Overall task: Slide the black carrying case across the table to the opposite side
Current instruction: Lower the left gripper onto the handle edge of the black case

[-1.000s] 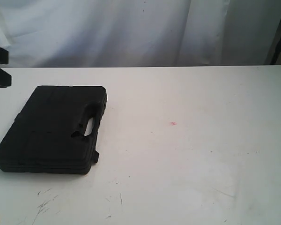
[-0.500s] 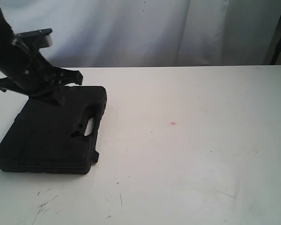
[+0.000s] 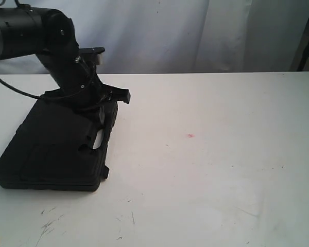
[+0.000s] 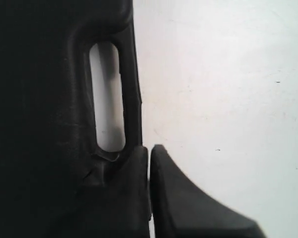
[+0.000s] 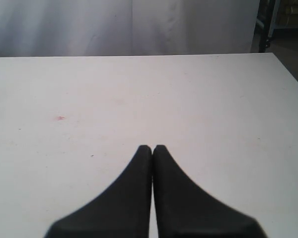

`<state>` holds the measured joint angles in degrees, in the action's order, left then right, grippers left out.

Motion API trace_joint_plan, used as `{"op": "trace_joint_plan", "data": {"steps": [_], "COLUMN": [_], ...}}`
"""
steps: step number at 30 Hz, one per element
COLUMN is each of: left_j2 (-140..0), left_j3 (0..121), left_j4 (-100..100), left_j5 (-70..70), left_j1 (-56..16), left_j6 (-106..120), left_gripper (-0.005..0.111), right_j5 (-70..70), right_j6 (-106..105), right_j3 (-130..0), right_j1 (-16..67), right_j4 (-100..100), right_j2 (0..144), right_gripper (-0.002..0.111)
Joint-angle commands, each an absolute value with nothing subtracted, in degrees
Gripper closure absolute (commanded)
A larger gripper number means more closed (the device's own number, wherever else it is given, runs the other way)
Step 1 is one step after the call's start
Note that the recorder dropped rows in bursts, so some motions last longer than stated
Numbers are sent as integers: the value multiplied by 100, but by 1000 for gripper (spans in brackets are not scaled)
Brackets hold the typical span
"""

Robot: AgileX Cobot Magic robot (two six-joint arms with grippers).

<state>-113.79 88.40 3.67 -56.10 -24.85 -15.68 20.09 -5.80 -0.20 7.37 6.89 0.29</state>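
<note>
White table (image 3: 221, 170) with a black case (image 3: 51, 149) lying flat at its left side.
The left gripper (image 4: 149, 148), fingers pressed together, sits at the case's handle-slot edge; contact unclear. The right gripper (image 5: 152, 148), fingers also pressed together on nothing, hangs over the table.

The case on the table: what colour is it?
Matte black case, clearest in the exterior view.

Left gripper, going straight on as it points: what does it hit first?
Probably the case, at its handle-side edge: the shut left gripper has its tips right over that edge. It could just miss and land on the table beside it; depth is unclear.
</note>
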Motion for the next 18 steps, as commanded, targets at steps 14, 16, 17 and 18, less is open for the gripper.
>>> {"op": "trace_joint_plan", "data": {"steps": [14,16,17,18], "left_j2": [-12541,-12632,-12679,-12719], "left_j3": [9628,9628,9628,9628], "left_j4": [43,43,43,43], "left_j5": [-5695,-5609,-5585,-5539], "left_j1": [-2531,-2531,-2531,-2531], "left_j6": [-1961,-2041,-2081,-2094], "left_gripper": [72,72,72,72], "right_j5": [1978,1978,1978,1978], "right_j6": [-558,-558,-558,-558], "right_j3": [0,0,0,0], "right_j1": [698,698,698,698], "right_j4": [695,695,695,695], "right_j2": [0,0,0,0], "right_gripper": [108,108,108,108]}}
